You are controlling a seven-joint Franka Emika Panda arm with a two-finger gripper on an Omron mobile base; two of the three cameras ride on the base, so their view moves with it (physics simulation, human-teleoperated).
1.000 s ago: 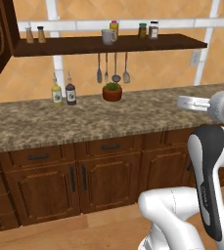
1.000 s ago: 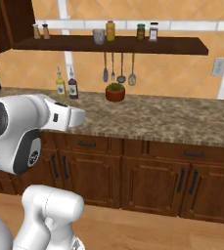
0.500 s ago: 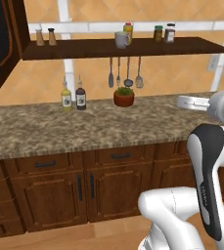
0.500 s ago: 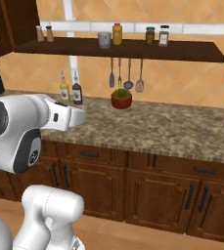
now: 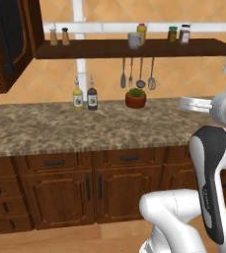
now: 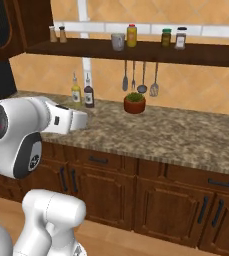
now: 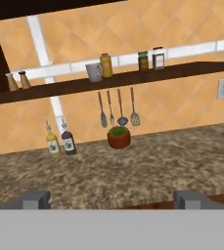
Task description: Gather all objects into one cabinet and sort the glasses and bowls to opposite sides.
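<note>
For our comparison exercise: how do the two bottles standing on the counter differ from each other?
The left bottle has a yellow body; the right bottle is dark brown. The left bottle has a thin pale neck; the right bottle has one too. Both stand upright, side by side near the wall, each with a light label.

Granite-pattern worktop [image 5: 45, 133] ran over brown drawers and cupboard doors [image 5: 75, 190]. A potted plant [image 5: 135, 98] stood near the tiled wall, beneath four hanging utensils [image 5: 136, 74]. Two bottles, one yellow [image 5: 77, 96] and one dark [image 5: 92, 95], stood side by side left of the pot. The long shelf [image 5: 134, 48] carried two shakers [image 5: 58, 36], a yellow jar [image 5: 142, 32] and two dark jars [image 5: 178, 34].
</note>
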